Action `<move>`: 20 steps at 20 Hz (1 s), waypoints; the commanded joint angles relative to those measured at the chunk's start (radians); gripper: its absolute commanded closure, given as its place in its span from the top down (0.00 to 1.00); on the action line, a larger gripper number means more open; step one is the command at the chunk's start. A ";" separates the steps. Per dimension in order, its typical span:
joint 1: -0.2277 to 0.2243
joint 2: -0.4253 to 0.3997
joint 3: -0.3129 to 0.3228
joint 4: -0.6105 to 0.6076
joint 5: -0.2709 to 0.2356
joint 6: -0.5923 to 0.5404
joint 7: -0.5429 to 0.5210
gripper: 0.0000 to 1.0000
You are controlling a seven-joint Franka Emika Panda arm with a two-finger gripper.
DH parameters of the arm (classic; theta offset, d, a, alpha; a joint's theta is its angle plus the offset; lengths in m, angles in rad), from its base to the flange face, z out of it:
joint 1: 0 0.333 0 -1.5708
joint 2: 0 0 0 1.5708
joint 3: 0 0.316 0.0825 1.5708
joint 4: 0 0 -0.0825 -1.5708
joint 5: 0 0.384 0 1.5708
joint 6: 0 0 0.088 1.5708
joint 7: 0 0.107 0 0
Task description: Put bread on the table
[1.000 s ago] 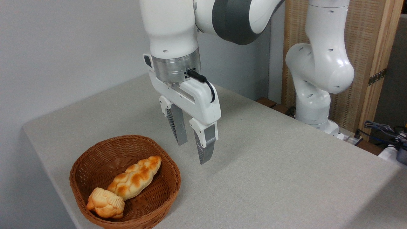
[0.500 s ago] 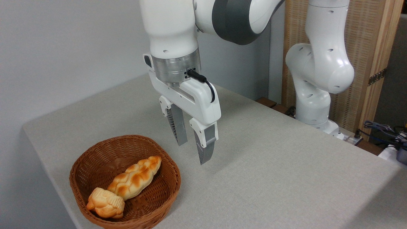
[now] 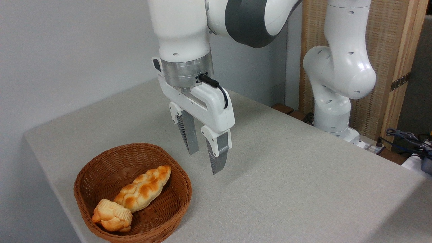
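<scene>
The bread (image 3: 112, 216), a small stubby golden roll with ridged folds, lies at the front of a brown wicker basket (image 3: 101, 168) on the grey-beige table (image 3: 287, 189). It touches the end of a longer braided loaf (image 3: 143, 187) in the same basket. My gripper (image 3: 204, 163) hangs open above the table, just right of the basket's far rim and up and to the right of the bread. Nothing is between its grey fingers (image 3: 217, 158).
The arm's white base (image 3: 332, 114) stands at the table's back right edge. Cables and a dark device (image 3: 415, 145) lie off the table at the far right. A wooden screen (image 3: 391, 60) stands behind. The table's left and front edges run close to the basket.
</scene>
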 commanded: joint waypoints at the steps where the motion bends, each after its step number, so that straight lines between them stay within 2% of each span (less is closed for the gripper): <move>1: -0.006 0.005 0.003 0.013 0.002 -0.005 -0.005 1.00; 3: -0.006 0.007 0.003 0.016 -0.013 -0.001 0.004 1.00; 7: -0.021 0.023 -0.011 0.014 -0.016 0.148 0.007 1.00; 10: -0.023 0.048 -0.052 0.016 -0.010 0.295 0.007 1.00; 13: -0.024 0.095 -0.080 0.014 -0.006 0.453 0.009 1.00; 16: -0.024 0.141 -0.083 0.016 -0.002 0.505 0.049 1.00; 20: -0.024 0.238 -0.099 0.019 -0.002 0.651 0.066 1.00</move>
